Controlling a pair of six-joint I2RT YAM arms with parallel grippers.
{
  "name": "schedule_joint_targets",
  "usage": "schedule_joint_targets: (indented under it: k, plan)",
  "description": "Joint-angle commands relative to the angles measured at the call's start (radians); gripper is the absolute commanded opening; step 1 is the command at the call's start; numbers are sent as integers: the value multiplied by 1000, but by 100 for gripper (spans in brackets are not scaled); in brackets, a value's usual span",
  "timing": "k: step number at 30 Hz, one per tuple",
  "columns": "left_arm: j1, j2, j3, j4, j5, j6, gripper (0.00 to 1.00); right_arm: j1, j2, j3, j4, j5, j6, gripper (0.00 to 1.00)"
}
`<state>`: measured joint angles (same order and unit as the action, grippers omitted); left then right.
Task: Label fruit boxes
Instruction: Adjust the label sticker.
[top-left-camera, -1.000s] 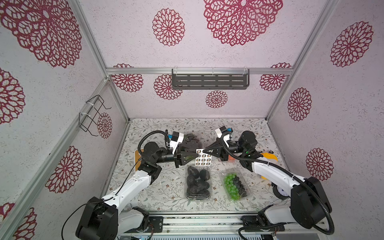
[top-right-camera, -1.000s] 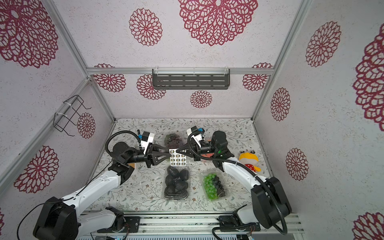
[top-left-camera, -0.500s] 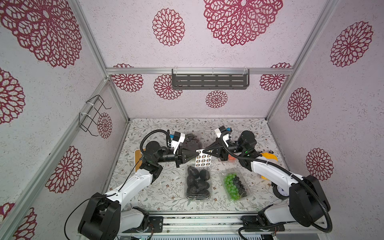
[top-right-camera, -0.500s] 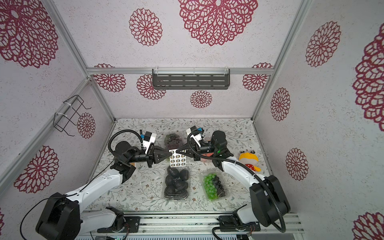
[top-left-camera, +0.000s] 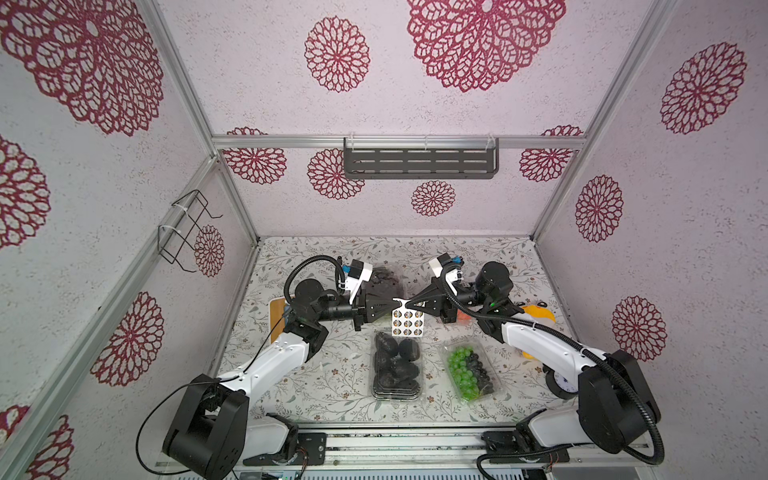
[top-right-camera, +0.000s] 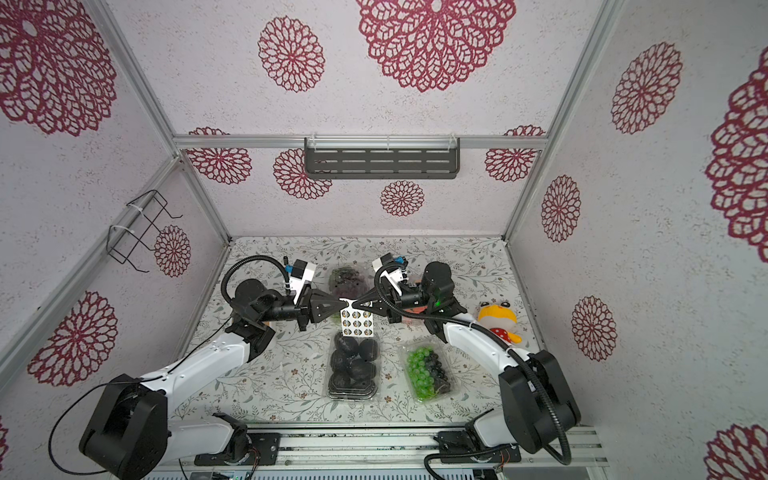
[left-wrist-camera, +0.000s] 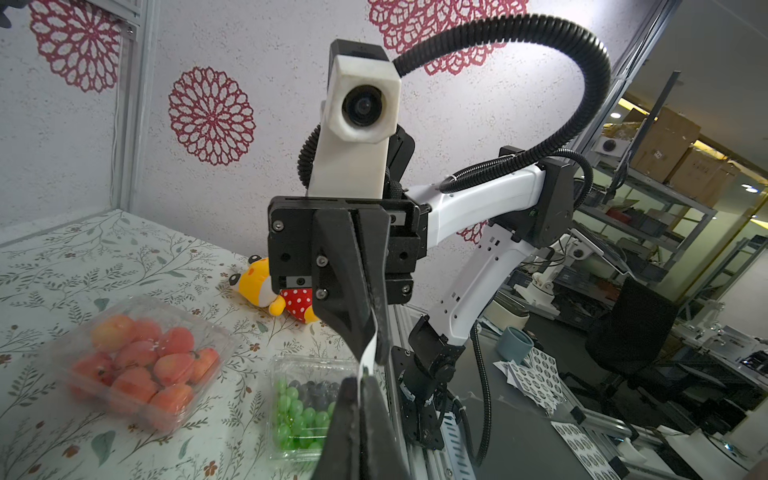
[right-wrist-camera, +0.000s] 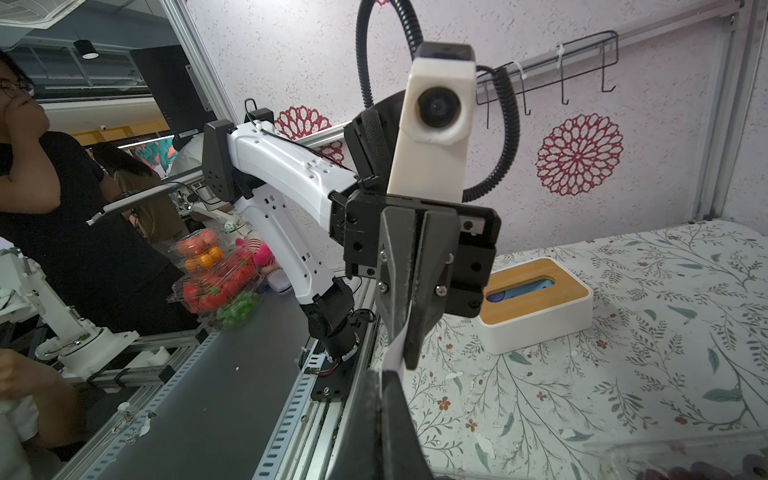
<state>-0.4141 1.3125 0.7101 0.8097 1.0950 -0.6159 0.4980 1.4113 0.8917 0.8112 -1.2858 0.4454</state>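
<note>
Pinching a thin white sticker sheet (top-left-camera: 408, 326) from both sides were the left gripper (top-left-camera: 395, 305) and right gripper (top-left-camera: 409, 306), fingers closed. Clear clamshells lay below: black-fruit box (top-left-camera: 397, 365) and green grape box (top-left-camera: 471, 374) near the front edge of the worktop (top-left-camera: 332, 386), purple grape box (top-right-camera: 349, 279) and orange-red fruit box (left-wrist-camera: 137, 361) mid-worktop.

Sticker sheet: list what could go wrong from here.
1. The left tool and right tool both pinch the sticker sheet at its top edge, tips nearly touching; pulling apart may tear it or slip it free.
2. The sheet hangs close to the box of black fruits; if released, it may land on it.
</note>
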Motion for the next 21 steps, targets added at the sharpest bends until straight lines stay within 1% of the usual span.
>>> schedule_joint_targets:
  k: [1,8,14,21]
  plan:
    - [6,12,17,84,31,-44,0,-3,-22,12,54,-23,-13,0]
    - [4,29,20,107,50,-60,0,-4,-17,13,58,-21,-10,0]
    - [4,63,26,172,69,-116,0,0,-6,16,65,-24,-4,0]
    - [1,80,23,229,80,-145,0,1,-2,18,65,-23,-5,0]
